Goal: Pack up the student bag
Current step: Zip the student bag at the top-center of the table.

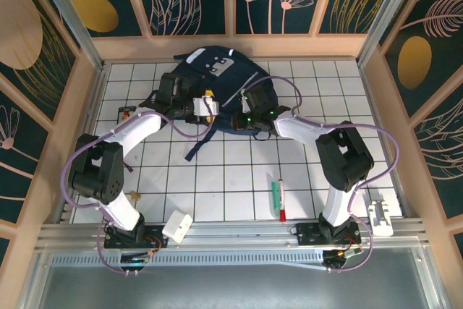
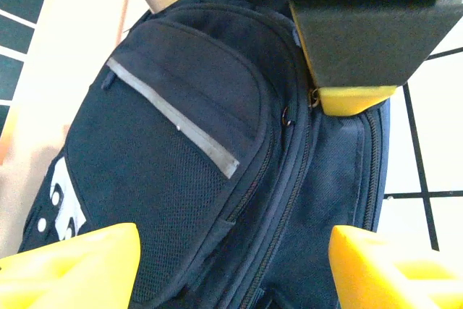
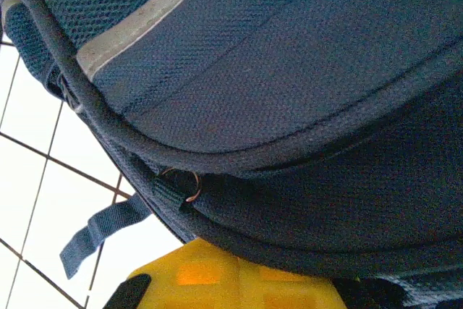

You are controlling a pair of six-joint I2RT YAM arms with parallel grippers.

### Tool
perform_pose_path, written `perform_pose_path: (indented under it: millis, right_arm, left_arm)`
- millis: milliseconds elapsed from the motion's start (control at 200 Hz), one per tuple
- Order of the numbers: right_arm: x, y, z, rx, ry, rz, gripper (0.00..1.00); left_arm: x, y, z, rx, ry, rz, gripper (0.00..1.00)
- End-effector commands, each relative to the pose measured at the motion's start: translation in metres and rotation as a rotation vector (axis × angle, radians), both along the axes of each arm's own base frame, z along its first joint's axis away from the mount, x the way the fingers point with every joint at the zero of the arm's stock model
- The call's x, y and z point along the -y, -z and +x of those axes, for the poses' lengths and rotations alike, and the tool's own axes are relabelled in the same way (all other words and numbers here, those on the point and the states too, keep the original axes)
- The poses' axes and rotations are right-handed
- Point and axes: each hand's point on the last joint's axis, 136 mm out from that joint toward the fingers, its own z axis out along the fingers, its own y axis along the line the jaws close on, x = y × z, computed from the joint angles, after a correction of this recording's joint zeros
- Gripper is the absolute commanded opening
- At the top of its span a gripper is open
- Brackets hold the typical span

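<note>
Hovering my left gripper (image 2: pixel 231 267) part open and empty at the 7 o'clock edge of the student bag (image 1: pixel 210 70), which lies 12-to-6 at the table's (image 1: pixel 217 182) 12 o'clock, seemingly zipped, contents hidden, while my right gripper (image 2: pixel 353 99), nearer the zip ring (image 3: pixel 189 186), sits pinched shut at 4 o'clock, hold uncertain.

No text or label is legible anywhere.

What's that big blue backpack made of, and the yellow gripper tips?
Backpack: woven fabric, likely nylon or polyester, matte; weave and mesh show up close. Its grey stripe looks like reflective tape. Yellow fingertips: probably smooth moulded plastic.
</note>
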Motion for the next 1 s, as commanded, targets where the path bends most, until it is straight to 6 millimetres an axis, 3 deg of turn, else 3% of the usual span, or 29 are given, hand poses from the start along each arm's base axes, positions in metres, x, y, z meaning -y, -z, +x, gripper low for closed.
perform_pose_path:
  millis: [0, 120, 410, 485, 565, 631, 831, 861, 991]
  right_arm:
    - [-0.005, -0.026, 0.007, 0.070, 0.024, 0.043, 0.00]
    - [-0.002, -0.045, -0.003, 0.097, -0.003, 0.084, 0.00]
    - [-0.021, -0.098, -0.041, 0.117, -0.165, 0.303, 0.00]
    - [-0.023, -0.100, -0.043, 0.109, -0.175, 0.314, 0.00]
    - [-0.019, -0.096, -0.041, 0.106, -0.157, 0.271, 0.00]
    - [-0.009, -0.093, -0.035, 0.121, -0.131, 0.205, 0.00]
    - [0.048, -0.066, -0.013, 0.119, -0.032, -0.028, 0.00]
    - [0.068, -0.062, -0.002, 0.115, 0.012, -0.044, 0.00]
    - [0.118, -0.045, 0.021, 0.089, 0.097, -0.077, 0.00]
  left_arm:
    - [0.019, -0.005, -0.006, 0.059, 0.099, 0.001, 0.69]
    - [0.024, 0.000, -0.006, 0.060, 0.118, 0.021, 0.69]
    - [0.047, 0.017, -0.001, 0.070, 0.160, 0.081, 0.67]
    - [0.050, 0.015, 0.001, 0.068, 0.164, 0.069, 0.55]
    - [0.051, 0.012, 0.000, 0.064, 0.178, 0.068, 0.29]
    - [0.049, 0.010, -0.004, 0.074, 0.195, 0.080, 0.00]
    - [0.041, 0.011, -0.017, 0.129, 0.212, 0.101, 0.00]
    - [0.040, 0.011, -0.019, 0.134, 0.216, 0.104, 0.00]
    - [0.037, 0.010, -0.026, 0.145, 0.231, 0.105, 0.00]
